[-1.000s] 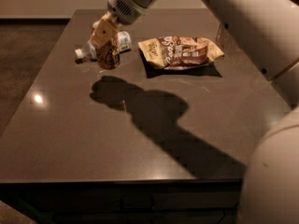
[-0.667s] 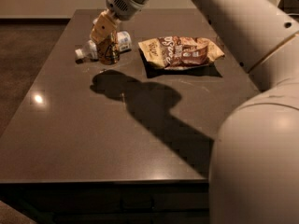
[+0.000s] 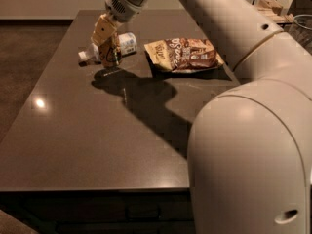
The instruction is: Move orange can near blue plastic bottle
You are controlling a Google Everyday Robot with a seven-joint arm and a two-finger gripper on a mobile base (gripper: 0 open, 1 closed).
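The orange can [image 3: 111,55] stands upright at the far left of the dark table [image 3: 97,130], its base at or just above the surface. My gripper [image 3: 104,37] comes down from the upper right and is shut on the can's top part. The blue plastic bottle [image 3: 126,43] lies on its side right behind the can, its white cap [image 3: 83,57] pointing left. Can and bottle look close enough to touch; the can hides the bottle's middle.
A brown crinkly chip bag [image 3: 183,53] lies to the right of the bottle. My arm's large white body [image 3: 248,130] fills the right side of the view and casts a shadow across the table's middle. The table's front edge [image 3: 92,189] is near.
The gripper and can have stayed almost in place next to the bottle. The arm's elbow has swung closer and covers more of the right side.
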